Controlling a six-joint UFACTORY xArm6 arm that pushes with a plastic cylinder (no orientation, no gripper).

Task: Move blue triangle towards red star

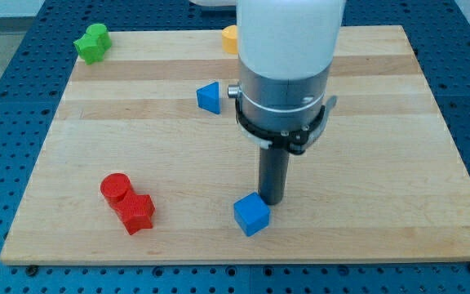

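1. Two blue blocks sit on the wooden board (382, 163): the blue triangle (209, 97) near the view's top centre, and a blue cube (251, 214) near the view's bottom. Mixing them up is the first risk we note.
2. My tip (271, 201) stands just beside the blue cube's upper right edge, apparently touching it, and well apart from the blue triangle. Any slide toward the view's left from here likely shoves the cube, not the target.
3. We carry no pincer, only the rod, so there is no open or closed state to log.
4. The red star (138, 213) lies at the view's lower left, touching a red cylinder (115, 189). A hard push of the triangle could knock both.
5. An off-centre push could spin the triangle off line.
6. Hidden: the arm housing covers most of an orange block (230, 37) at the top; its shape is unreadable. A green block (92, 42) sits at the top-left corner, outline unclear.
7. Actual contact between tip and cube is hard to confirm.
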